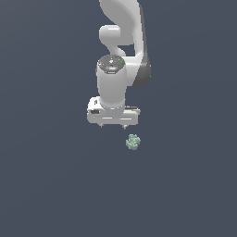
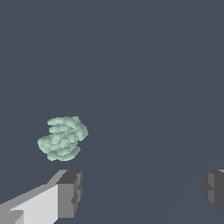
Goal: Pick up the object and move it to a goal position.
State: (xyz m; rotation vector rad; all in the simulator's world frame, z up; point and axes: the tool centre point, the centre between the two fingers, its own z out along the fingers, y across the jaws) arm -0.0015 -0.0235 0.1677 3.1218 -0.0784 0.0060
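Observation:
The object (image 1: 133,142) is a tiny pale mint-green lumpy blob lying on the dark grey floor. It sits just in front of the white gripper (image 1: 113,126) and slightly toward the exterior view's right. In the wrist view the object (image 2: 62,138) lies beyond the fingertips (image 2: 70,192), nearer one finger than the other, not between them. The gripper (image 2: 142,190) is open wide and empty, with its dark pads far apart. It hangs above the floor and does not touch the object.
The white arm (image 1: 121,41) rises behind the gripper toward the top of the exterior view. A plain dark grey floor (image 1: 55,185) fills everything else in both views.

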